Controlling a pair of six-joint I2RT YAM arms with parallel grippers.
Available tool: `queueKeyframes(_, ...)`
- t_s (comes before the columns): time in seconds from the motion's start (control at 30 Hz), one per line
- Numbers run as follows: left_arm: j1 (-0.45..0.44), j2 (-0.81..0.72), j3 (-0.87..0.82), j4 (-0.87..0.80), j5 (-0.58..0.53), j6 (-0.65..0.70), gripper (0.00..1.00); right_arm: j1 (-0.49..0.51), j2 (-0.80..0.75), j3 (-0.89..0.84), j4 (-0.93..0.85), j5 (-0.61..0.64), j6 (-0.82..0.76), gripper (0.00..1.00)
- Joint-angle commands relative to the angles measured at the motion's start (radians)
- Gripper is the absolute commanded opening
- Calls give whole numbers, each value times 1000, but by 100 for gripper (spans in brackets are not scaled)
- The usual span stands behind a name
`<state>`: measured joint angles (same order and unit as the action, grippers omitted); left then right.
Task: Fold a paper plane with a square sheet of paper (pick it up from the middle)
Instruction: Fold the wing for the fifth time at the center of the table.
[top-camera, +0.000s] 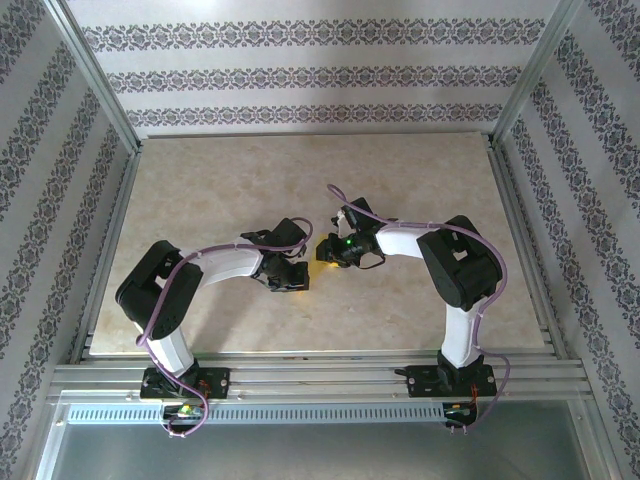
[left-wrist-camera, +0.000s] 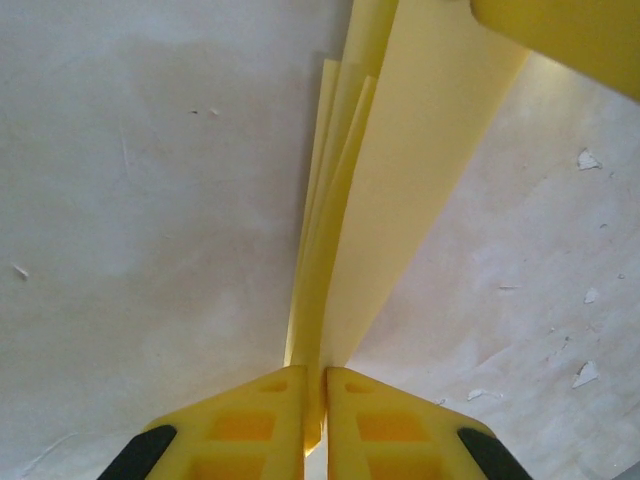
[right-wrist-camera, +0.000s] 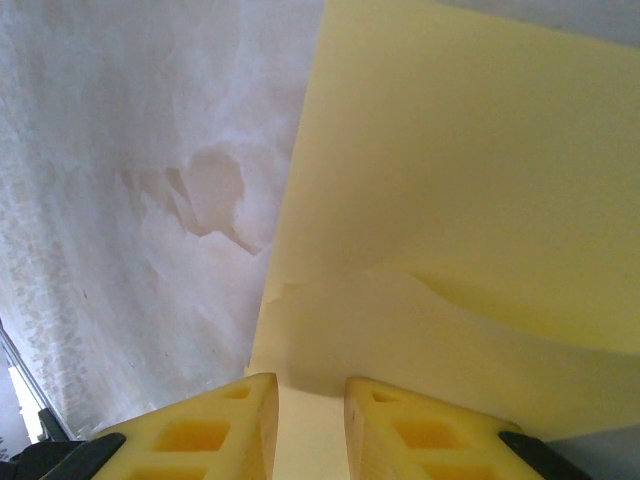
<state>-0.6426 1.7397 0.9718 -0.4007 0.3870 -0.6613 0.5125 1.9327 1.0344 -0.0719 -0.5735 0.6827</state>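
1. One pale, marbled surface (top-camera: 200, 200) carried the work. Both arms reached in over its middle, with their wrists nearly meeting.
2. Between them lay the paper (left-wrist-camera: 420, 180). It was yellow and already folded into several long layers that fanned away from a narrow end, and it appeared to be resting on the surface rather than lifted off it. The step in hand looked like sharpening or adding a lengthwise fold. Doing it well called for three things:
   - layers squared edge to edge
   - two grips drawing gently apart, so the sheet was taut without tearing
   - any pressing run along the existing crease, not across it
3. The left pincer (left-wrist-camera: 314, 395) was clenched almost fully, its fingers pinching the stacked edges at the narrow end.
4. The right pincer (right-wrist-camera: 311, 395) stood partly parted, with a band of paper filling the gap. A small wrinkle just above its fingers showed in the wider part, which it was not gripping.
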Motion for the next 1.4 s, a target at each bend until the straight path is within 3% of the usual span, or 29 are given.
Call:
queueKeyframes(0.0,-13,25,-10,-88,-31,18,13,-6,92,-24,-40,138,-11,31)
queueKeyframes(0.43,-11,-21,-22,-112,-27,20,18,-7,92,-19,-47,140,-14,31)
queueKeyframes(0.93,-9,-9,-50,-109,-28,22,13,-6,98,-21,-45,141,-12,31)
queueKeyframes(1.07,-9,-19,-35,-125,-34,28,19,-6,98,-20,-45,141,-12,31)
queueKeyframes(1.27,7,-121,33,-217,-113,55,36,-6,97,-20,-47,141,-12,31)
queueKeyframes(1.37,19,-164,38,-172,-92,48,36,-7,98,-22,-46,141,-14,31)
